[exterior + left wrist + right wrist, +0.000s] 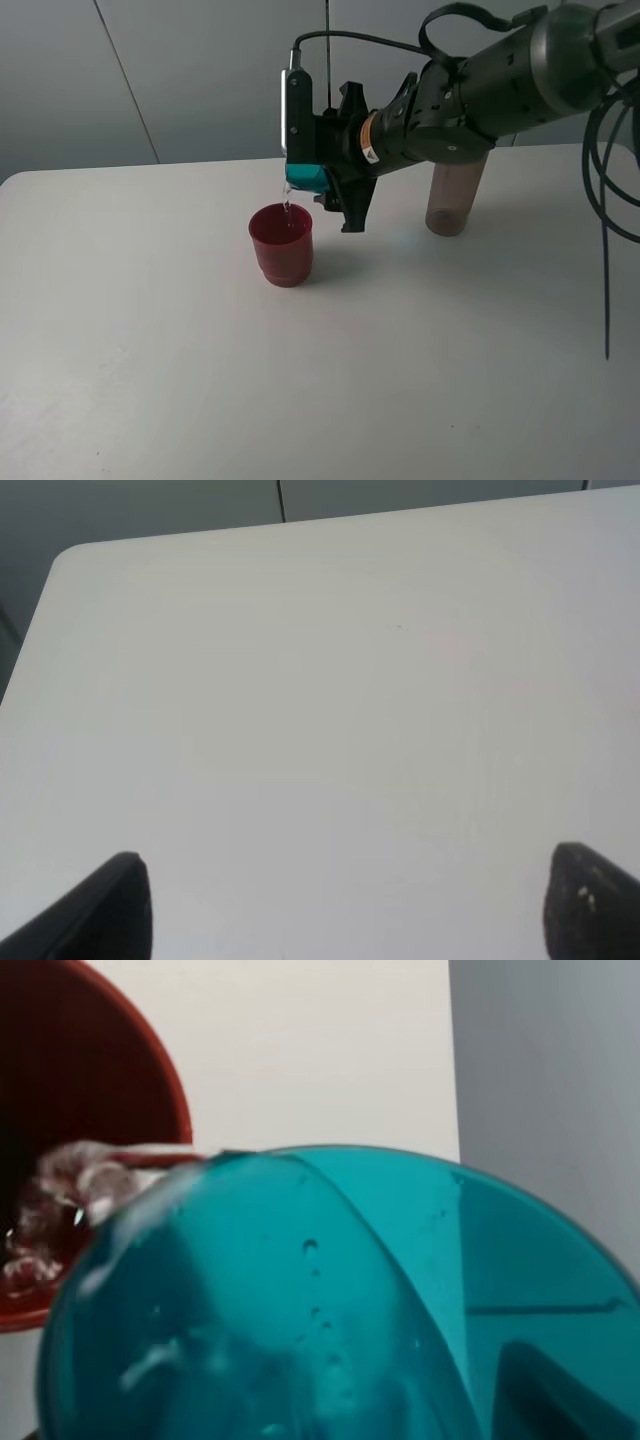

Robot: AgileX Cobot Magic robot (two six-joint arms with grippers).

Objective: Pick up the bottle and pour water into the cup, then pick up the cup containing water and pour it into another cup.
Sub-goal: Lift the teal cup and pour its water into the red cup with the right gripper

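My right gripper [318,182] is shut on the teal cup [306,178], which it holds tipped on its side just above the red cup [281,244]. A thin stream of water [288,203] falls from the teal cup's rim into the red one. In the right wrist view the teal cup [320,1310] fills the frame, with water spilling over its lip toward the red cup [90,1110]. The smoky bottle [455,198] stands upright behind the right arm, partly hidden by it. My left gripper [345,905] is open over bare table, holding nothing.
The white table [200,380] spreads around the red cup, and its far left corner [70,560] shows in the left wrist view. Black cables [605,200] hang at the right edge. A grey wall stands behind the table.
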